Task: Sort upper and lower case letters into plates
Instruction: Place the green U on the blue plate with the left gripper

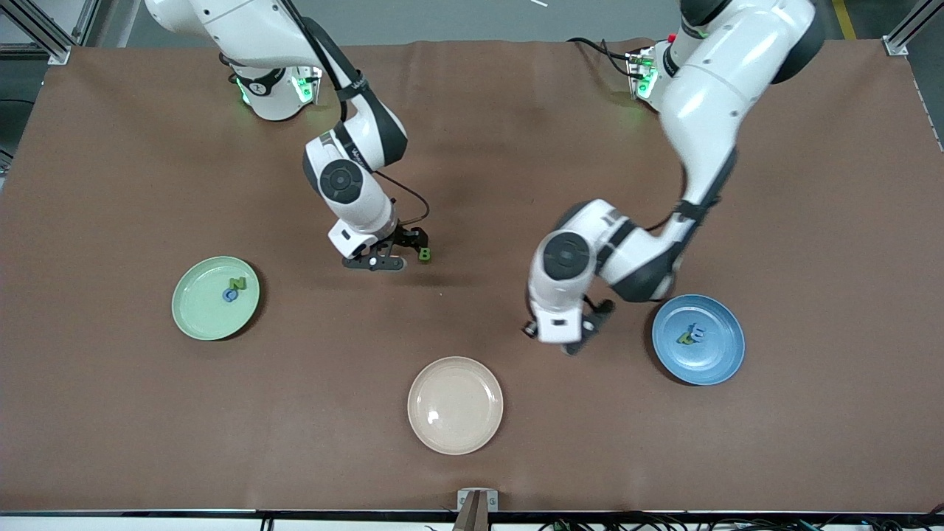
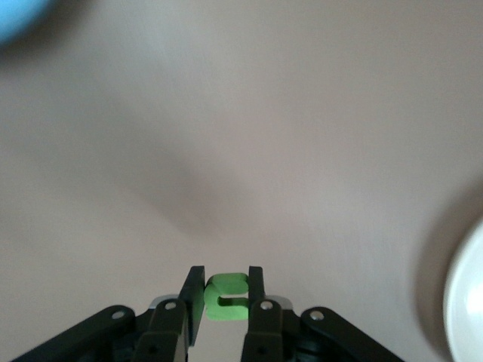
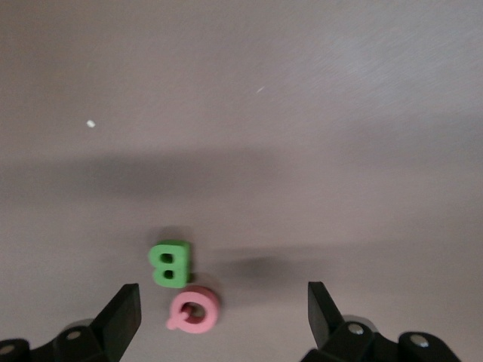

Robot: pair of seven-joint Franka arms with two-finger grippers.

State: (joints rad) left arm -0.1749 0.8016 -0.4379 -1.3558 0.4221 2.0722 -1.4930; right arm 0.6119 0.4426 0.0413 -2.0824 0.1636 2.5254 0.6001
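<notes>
The left gripper (image 2: 226, 290) is hanging over the bare brown table (image 1: 516, 147), beside the blue plate (image 1: 719, 365) on the side toward the right arm's end. Its fingers (image 2: 196, 298) are pinching a small green letter (image 2: 228, 296), which is sitting squarely between the two pads with its top edge showing just past them. Only the left wrist view is showing this grip; in the front view the left arm's wrist is covering the gripper partly and the letter entirely. That wrist view is also catching a blurred rim of the blue plate in one corner and the rim of the cream plate (image 1: 455, 435) at another edge.

The right gripper (image 3: 223, 305) is sitting low over the middle of the table, its fingers (image 3: 124, 313) spread wide. A green letter B (image 3: 170, 263) and a pink letter Q (image 3: 194, 311) are lying on the table touching each other, both inside the gap between the fingers and closer to one finger than the other; neither finger is touching them. The front view is showing only the green B at the gripper's tip, while the pink Q is hidden under the gripper there.

The front view alone is showing the mint green plate (image 1: 193, 318) toward the right arm's end, holding a green N (image 1: 237, 283) and a blue letter (image 1: 230, 295) beside it, and the blue plate holding two small letters (image 1: 691, 335).
</notes>
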